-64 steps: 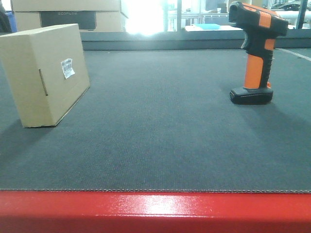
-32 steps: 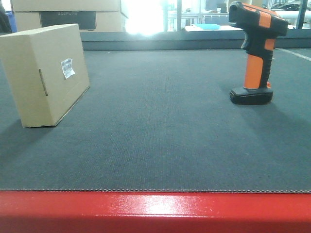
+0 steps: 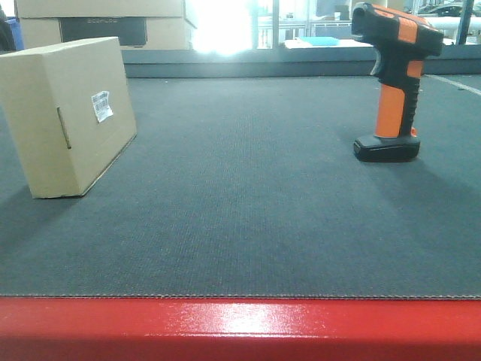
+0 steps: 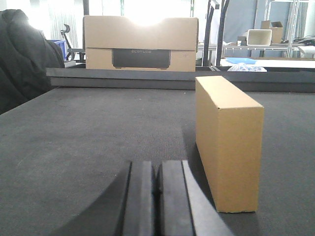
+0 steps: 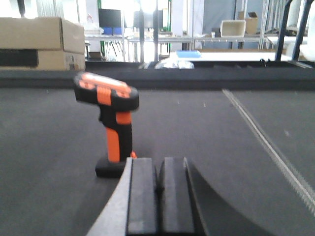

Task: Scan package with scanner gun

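Cardboard fills the left side of our front view: the package (image 3: 71, 116) stands on the dark mat (image 3: 248, 195), its broad face showing a small white label (image 3: 101, 106) and a short dark slot mark (image 3: 64, 126). At the upper right of the same frame the scanner gun (image 3: 392, 79) stands upright on its flat black base, black head with an orange stripe pointing left, orange-and-black handle below. We see the two well apart, with bare mat between them. A red edge (image 3: 240, 327) runs across the bottom of the frame.

From the left wrist view we see the left gripper (image 4: 156, 196) at the bottom centre, its two black pads pressed together with nothing between them. The package sits right of centre there, narrow end toward us, near the gripper but not touching it. A larger tan box with a dark panel (image 4: 140, 43) lies at the top of the frame beyond the mat.

From the right wrist view the right gripper (image 5: 158, 196) is likewise closed on nothing, at the bottom centre. The scanner gun stands left of centre, just beyond the pads; we cannot tell whether they touch.
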